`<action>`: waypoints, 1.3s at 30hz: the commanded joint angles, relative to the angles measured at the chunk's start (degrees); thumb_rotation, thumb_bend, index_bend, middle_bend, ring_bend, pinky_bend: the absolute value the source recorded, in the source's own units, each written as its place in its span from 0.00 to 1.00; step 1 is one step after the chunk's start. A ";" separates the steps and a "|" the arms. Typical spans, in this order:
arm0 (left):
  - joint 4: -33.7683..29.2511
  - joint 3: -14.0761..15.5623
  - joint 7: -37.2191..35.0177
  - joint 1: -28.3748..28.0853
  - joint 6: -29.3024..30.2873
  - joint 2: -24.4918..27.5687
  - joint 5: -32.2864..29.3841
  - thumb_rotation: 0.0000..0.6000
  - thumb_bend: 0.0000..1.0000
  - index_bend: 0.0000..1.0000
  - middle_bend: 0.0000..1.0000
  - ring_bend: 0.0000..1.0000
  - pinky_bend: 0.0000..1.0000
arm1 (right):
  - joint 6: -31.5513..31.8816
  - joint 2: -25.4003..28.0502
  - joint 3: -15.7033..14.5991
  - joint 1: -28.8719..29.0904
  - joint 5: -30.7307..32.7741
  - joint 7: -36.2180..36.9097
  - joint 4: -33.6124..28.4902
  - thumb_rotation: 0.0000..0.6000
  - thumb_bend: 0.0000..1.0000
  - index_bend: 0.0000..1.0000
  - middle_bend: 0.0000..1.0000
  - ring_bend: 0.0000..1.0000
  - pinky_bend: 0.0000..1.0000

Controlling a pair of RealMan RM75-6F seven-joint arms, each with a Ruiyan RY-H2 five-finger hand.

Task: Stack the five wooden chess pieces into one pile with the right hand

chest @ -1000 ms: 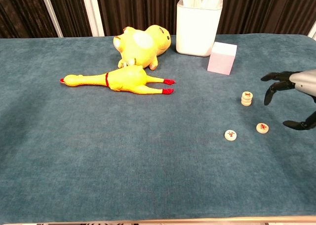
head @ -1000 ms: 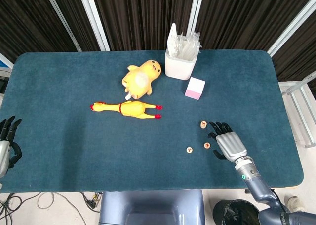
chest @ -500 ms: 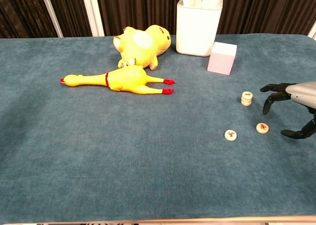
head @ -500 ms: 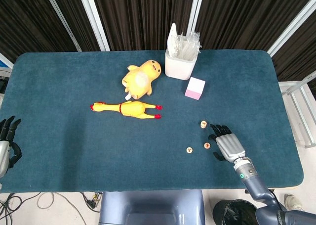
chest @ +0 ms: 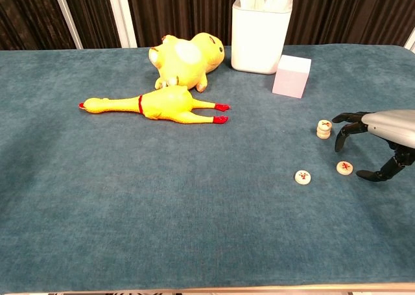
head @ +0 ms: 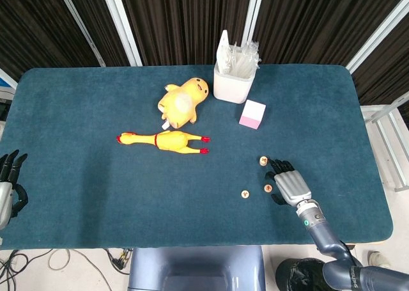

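Observation:
A short pile of wooden chess pieces point(chest: 323, 129) point(head: 262, 160) stands right of the table's middle. Two single pieces lie flat in front of it: one point(chest: 345, 168) point(head: 268, 188) nearer my right hand, another point(chest: 303, 177) point(head: 245, 193) further left. My right hand point(chest: 379, 134) point(head: 285, 182) hovers palm down just right of these, fingers spread and curved, holding nothing; its fingertips are just right of the nearer single piece and close to the pile. My left hand point(head: 7, 187) hovers at the table's left edge, fingers apart and empty.
A rubber chicken point(head: 165, 140) and a yellow plush toy point(head: 181, 101) lie at the table's centre. A white container of packets point(head: 234, 78) stands at the back, with a pink-white cube point(head: 252, 114) beside it. The table's front edge point(chest: 207, 287) is close.
My right hand has moved down and slightly left, to just right of the nearer single piece. The pieces and left hand have not moved.

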 commanded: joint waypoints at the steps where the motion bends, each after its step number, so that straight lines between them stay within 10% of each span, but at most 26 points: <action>1: 0.00 0.00 -0.02 0.00 -0.01 0.01 0.00 1.00 0.82 0.10 0.00 0.00 0.01 | -0.37 -0.31 0.26 0.10 0.30 0.11 0.31 1.00 0.40 0.38 0.06 0.02 0.09; 39: -0.01 -0.08 0.45 0.02 0.03 -0.12 -0.17 1.00 0.82 0.10 0.00 0.00 0.01 | -2.43 -2.76 1.81 0.74 0.77 0.31 3.45 1.00 0.40 0.48 0.06 0.02 0.09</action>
